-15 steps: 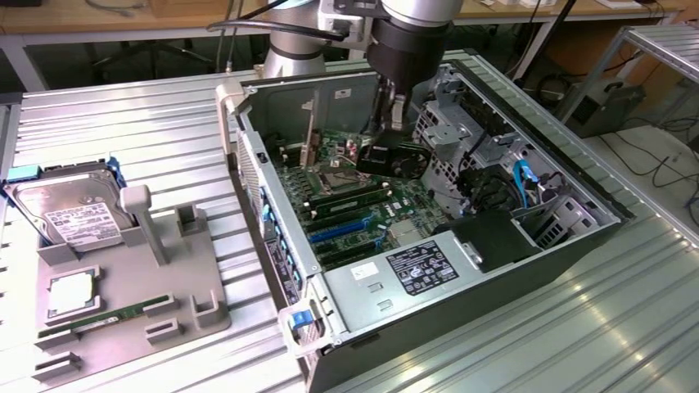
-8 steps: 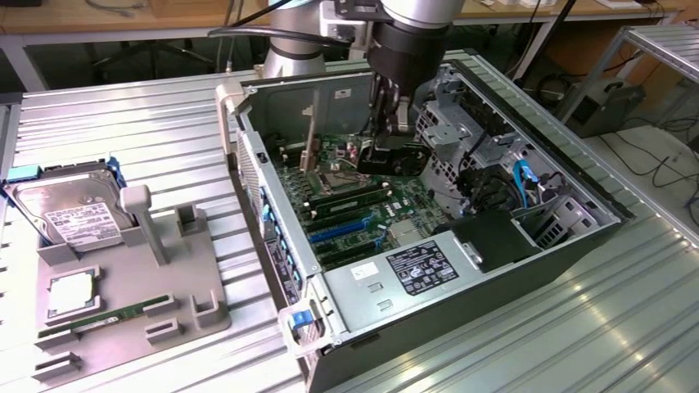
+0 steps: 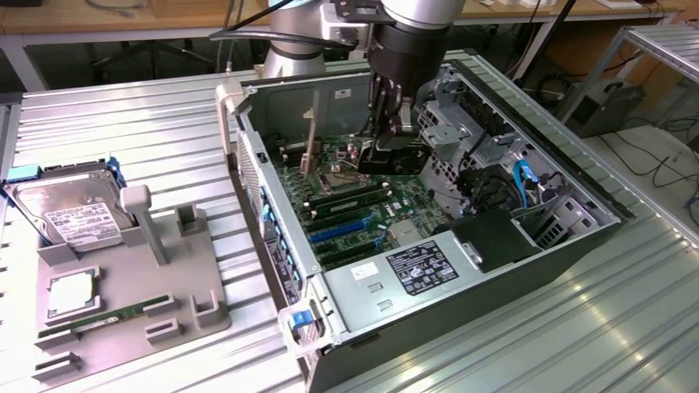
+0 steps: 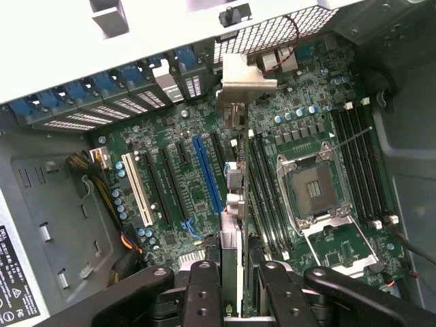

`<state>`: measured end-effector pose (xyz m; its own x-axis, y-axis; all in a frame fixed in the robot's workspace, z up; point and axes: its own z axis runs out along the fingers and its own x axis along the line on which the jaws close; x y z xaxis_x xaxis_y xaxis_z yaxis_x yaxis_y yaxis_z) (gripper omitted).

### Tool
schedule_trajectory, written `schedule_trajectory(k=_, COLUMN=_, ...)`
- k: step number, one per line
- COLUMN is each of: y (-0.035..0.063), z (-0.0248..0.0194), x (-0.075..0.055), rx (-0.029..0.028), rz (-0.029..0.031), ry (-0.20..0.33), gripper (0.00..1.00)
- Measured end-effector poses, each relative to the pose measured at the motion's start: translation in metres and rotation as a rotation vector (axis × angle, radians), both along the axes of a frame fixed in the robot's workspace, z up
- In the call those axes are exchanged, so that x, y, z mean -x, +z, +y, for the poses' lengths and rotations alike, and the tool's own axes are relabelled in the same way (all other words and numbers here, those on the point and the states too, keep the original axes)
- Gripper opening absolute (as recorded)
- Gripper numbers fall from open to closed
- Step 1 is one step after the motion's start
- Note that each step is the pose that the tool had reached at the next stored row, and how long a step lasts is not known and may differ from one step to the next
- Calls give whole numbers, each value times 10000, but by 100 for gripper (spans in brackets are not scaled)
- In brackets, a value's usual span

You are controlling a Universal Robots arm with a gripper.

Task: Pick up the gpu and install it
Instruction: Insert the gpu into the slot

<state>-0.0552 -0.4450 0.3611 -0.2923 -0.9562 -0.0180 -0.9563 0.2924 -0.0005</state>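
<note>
The gpu [image 4: 231, 225] is seen edge-on in the wrist view as a thin card, with its silvery end bracket [image 4: 242, 82] toward the case's slotted rear wall. My gripper [image 4: 235, 276] is shut on the card, one black finger [image 4: 204, 286] on each side. The card hangs just above the motherboard [image 4: 170, 129], between the blue expansion slot [image 4: 208, 174] and the black memory slots [image 4: 262, 184]. In the exterior view my gripper [image 3: 385, 154] reaches down into the open computer case [image 3: 568, 237], and the gpu's bracket [image 3: 313, 135] stands upright near the rear wall.
An empty CPU socket [image 4: 313, 191] lies beside the memory slots. On the exterior view's left, a grey fixture [image 3: 186, 286] holds a hard drive [image 3: 71, 217], a CPU chip [image 3: 68, 293] and a green memory stick [image 3: 110, 315]. The power supply [image 3: 421, 270] fills the case's near corner.
</note>
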Motion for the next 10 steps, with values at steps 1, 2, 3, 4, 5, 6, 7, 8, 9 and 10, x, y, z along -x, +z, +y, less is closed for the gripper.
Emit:
schedule_trajectory(k=1, y=0, z=0, x=0, rx=0, rz=0, ry=3, gripper=26)
schedule_trajectory(k=2, y=0, z=0, x=0, rx=0, rz=0, ry=7, gripper=26)
schedule_trajectory(k=3, y=0, z=0, x=0, rx=0, rz=0, ry=10, gripper=26)
schedule_trajectory(k=4, y=0, z=0, x=0, rx=0, rz=0, ry=14, gripper=26)
schedule_trajectory(k=5, y=0, z=0, x=0, rx=0, rz=0, ry=19, gripper=26)
schedule_trajectory(k=6, y=0, z=0, x=0, rx=0, rz=0, ry=23, gripper=26)
schedule_trajectory(k=7, y=0, z=0, x=0, rx=0, rz=0, ry=26, gripper=26)
schedule_trajectory(k=8, y=0, z=0, x=0, rx=0, rz=0, ry=32, gripper=26)
schedule_trajectory(k=9, y=0, z=0, x=0, rx=0, rz=0, ry=35, gripper=26)
schedule_trajectory(k=10, y=0, z=0, x=0, rx=0, rz=0, ry=44, gripper=26)
